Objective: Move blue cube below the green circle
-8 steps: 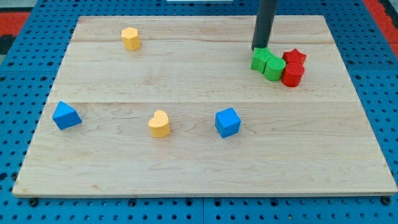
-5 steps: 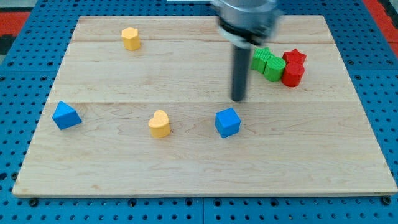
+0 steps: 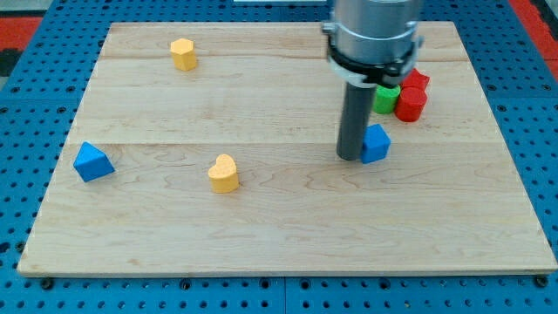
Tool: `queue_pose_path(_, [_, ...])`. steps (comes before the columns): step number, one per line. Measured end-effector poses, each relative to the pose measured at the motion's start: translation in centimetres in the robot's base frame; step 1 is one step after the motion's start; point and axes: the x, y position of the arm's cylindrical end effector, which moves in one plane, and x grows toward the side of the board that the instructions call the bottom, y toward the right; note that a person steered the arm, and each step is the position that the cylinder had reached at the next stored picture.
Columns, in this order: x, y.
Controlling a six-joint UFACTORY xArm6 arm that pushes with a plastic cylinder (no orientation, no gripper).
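My tip (image 3: 350, 158) rests on the wooden board (image 3: 261, 227), touching the blue cube (image 3: 377, 143) on its left side as seen in the view. The rig carries no pincer, only the rod. The cube sits just below the green circle (image 3: 385, 97), which the arm partly hides, with two red blocks (image 3: 411, 94) against its right. A blue triangular block (image 3: 91, 162), a yellow heart (image 3: 224, 173) and a yellow hexagonal block (image 3: 183, 53) lie well apart on the left.
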Motion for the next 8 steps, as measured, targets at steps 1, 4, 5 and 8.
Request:
queue_pose_path(1, [1.7, 3.7])
queue_pose_path(4, [-1.2, 6.6])
queue_pose_path(5, [-2.4, 6.5])
queue_pose_path(8, [7.6, -7.1])
